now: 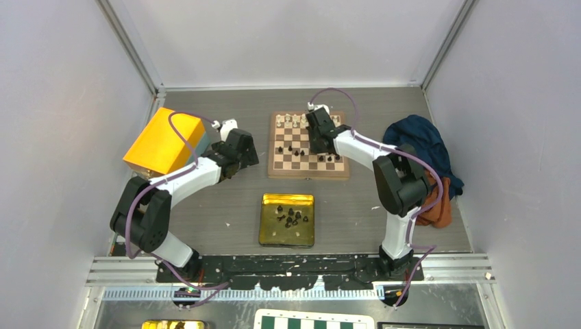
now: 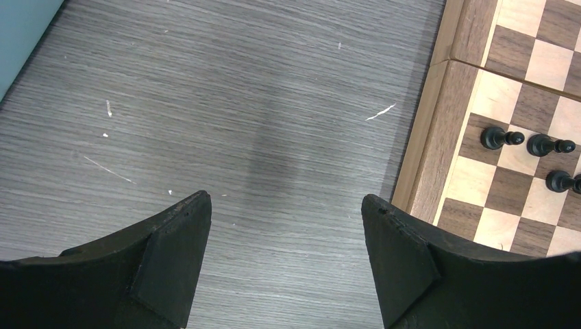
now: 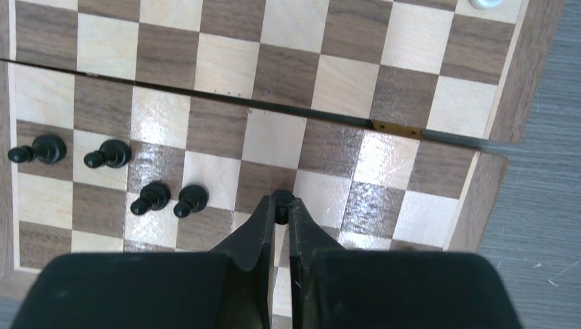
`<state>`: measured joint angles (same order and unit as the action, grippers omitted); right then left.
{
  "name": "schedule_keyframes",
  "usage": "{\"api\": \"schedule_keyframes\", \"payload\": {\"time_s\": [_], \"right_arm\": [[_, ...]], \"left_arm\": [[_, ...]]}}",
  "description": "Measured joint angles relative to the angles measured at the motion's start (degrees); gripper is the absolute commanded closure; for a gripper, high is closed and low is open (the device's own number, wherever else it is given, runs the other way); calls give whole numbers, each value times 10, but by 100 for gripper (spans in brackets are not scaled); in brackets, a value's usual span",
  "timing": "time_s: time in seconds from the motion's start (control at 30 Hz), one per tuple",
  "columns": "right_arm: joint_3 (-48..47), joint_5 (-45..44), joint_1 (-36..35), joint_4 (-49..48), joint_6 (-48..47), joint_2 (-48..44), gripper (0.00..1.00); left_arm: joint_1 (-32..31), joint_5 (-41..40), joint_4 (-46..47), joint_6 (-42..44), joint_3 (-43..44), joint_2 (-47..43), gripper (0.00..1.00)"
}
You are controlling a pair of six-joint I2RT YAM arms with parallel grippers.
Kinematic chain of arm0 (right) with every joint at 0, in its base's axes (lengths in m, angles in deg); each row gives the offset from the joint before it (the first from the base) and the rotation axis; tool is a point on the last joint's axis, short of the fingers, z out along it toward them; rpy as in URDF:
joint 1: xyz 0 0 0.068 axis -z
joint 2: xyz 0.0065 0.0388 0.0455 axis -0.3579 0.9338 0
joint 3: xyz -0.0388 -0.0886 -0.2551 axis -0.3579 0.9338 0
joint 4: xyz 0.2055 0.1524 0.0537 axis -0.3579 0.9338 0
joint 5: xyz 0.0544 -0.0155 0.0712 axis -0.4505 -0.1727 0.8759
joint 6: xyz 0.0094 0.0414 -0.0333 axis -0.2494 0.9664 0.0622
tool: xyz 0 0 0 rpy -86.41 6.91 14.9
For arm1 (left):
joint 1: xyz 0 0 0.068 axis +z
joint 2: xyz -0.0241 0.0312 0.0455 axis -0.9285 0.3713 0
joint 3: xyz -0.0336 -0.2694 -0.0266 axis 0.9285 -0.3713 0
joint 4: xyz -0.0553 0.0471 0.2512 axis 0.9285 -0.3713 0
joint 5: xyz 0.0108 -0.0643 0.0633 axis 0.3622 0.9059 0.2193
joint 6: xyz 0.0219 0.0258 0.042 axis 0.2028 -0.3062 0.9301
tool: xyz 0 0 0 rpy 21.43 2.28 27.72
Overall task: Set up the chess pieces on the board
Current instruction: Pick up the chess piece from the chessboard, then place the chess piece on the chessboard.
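The wooden chessboard (image 1: 282, 169) lies at the back middle of the table, with cream-white pieces (image 1: 296, 120) along its far rows and black pieces (image 1: 331, 159) near its front. My right gripper (image 3: 281, 208) is over the board and shut on a small black chess piece (image 3: 280, 203) held at its fingertips. Several black pawns (image 3: 151, 197) stand to its left on the board (image 3: 404, 48). My left gripper (image 2: 286, 205) is open and empty above bare table, just left of the board's rim (image 2: 419, 157). More black pieces (image 1: 290, 216) lie in a yellow tray (image 1: 270, 229).
A yellow box (image 1: 163, 140) stands at the left, behind my left arm. A dark blue cloth (image 1: 419, 140) over an orange cloth (image 1: 440, 209) lies at the right. A green-and-white checkered board (image 1: 312, 321) pokes in at the bottom edge.
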<state>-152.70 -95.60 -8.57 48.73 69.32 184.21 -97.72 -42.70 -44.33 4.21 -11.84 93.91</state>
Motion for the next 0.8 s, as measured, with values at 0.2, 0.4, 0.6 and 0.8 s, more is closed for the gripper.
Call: {"api": "schedule_keyframes", "payload": {"time_s": [0.2, 0.4, 0.6, 0.8], "right_arm": [[30, -2, -9, -1, 2, -26, 95], [45, -4, -21, -8, 3, -29, 95], [51, -8, -26, -16, 5, -31, 95], [53, -10, -29, -21, 5, -31, 95]], "left_arm": [[0, 0, 0, 0, 0, 0, 18], [0, 0, 0, -1, 0, 0, 18], [0, 0, 0, -1, 0, 0, 18], [0, 0, 0, -1, 0, 0, 18]]}}
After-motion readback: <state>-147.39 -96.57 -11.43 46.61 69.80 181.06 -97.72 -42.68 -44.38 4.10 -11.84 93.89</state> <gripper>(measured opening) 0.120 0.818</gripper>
